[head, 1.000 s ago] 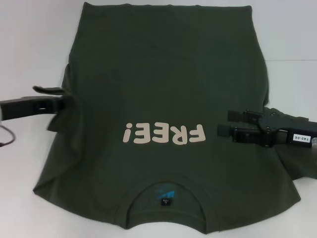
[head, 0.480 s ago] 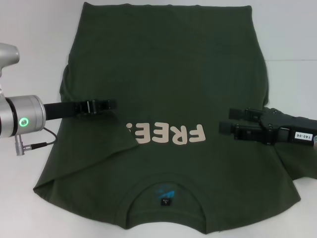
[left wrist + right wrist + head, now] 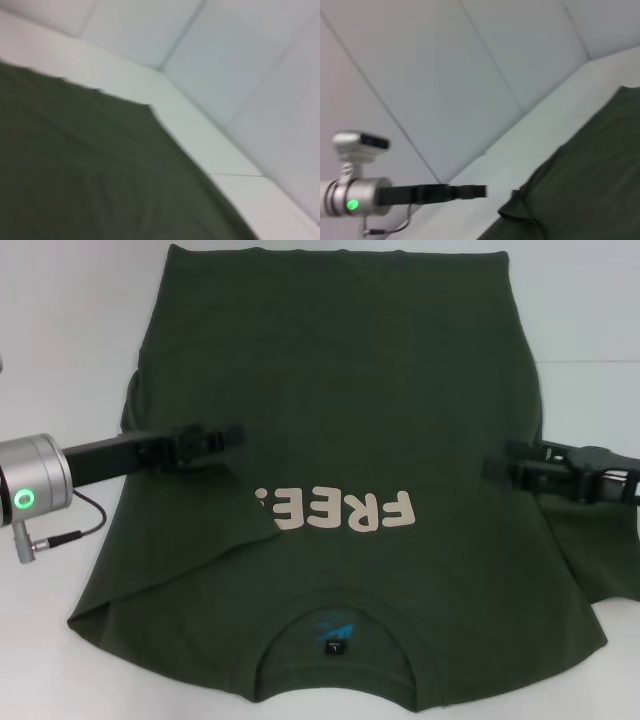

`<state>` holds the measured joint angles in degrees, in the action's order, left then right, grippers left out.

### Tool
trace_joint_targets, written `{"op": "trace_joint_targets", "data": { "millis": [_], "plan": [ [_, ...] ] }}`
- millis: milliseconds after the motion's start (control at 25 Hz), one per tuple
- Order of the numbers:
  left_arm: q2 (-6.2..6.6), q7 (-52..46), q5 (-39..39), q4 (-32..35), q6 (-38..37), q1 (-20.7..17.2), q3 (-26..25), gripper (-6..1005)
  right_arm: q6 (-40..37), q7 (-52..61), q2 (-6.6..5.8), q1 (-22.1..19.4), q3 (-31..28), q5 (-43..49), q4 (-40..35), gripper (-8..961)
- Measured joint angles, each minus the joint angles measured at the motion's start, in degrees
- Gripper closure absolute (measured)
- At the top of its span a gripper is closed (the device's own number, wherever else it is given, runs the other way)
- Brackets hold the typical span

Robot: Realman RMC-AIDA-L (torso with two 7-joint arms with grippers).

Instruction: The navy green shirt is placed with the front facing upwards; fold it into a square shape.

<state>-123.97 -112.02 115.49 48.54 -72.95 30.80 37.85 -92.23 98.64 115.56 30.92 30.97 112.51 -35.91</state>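
Note:
The navy green shirt (image 3: pixel 340 370) lies face up on the white table (image 3: pixel 60 330), collar (image 3: pixel 335 635) toward me. Its left side is folded inward as a flap (image 3: pixel 170 530) that covers the end of the cream "FREE!" letters (image 3: pixel 345 510). My left gripper (image 3: pixel 236 432) hovers over the chest just above that flap, with no cloth in it; the right wrist view shows it as a dark bar (image 3: pixel 482 190). Open, my right gripper (image 3: pixel 495 460) sits at the shirt's right edge, above the spread right sleeve (image 3: pixel 595 550). Both wrist views show shirt fabric (image 3: pixel 75 165) (image 3: pixel 585 190).
White table surface shows on both sides of the shirt and beyond its hem (image 3: pixel 330 248). The left arm's silver wrist (image 3: pixel 30 495) and its cable (image 3: pixel 60 535) hang over the table at the left. Pale walls (image 3: pixel 225 40) border the table.
My left gripper carried the left sleeve inward over the chest, let it lie, and now sits slightly higher. My right gripper has drawn back to the right, off the lettering to the shirt's edge.

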Motion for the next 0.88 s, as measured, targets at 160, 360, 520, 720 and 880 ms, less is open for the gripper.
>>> {"op": "trace_joint_targets", "data": {
  "millis": [160, 360, 520, 720, 880],
  "plan": [
    [-0.26, 9.6, -4.7, -2.6, -5.9, -1.1, 0.3, 333, 1.6, 6.1, -2.11, -0.8, 0.0, 0.4, -0.3, 38],
    [-0.27, 23.1, -6.2, -9.3, -10.9, -0.9, 1.0, 213, 5.1, 13.0, -4.0, -2.8, 0.0, 0.5, -0.4, 38],
    [-0.18, 29.2, -5.9, -10.8, -12.5, -0.9, 5.6, 213, 6.5, 18.6, -5.6, -3.8, 0.3, 1.5, -0.5, 39],
    [-0.28, 33.7, -5.8, -10.7, -12.8, -1.0, 10.0, 213, 8.2, 25.9, -7.37, -3.9, 0.0, 5.7, -0.5, 39],
    [-0.21, 37.1, -5.7, -10.4, -13.3, -1.3, 11.4, 213, 9.5, 30.0, -8.17, -4.5, -0.2, 7.9, -0.5, 39]
  ]
}}
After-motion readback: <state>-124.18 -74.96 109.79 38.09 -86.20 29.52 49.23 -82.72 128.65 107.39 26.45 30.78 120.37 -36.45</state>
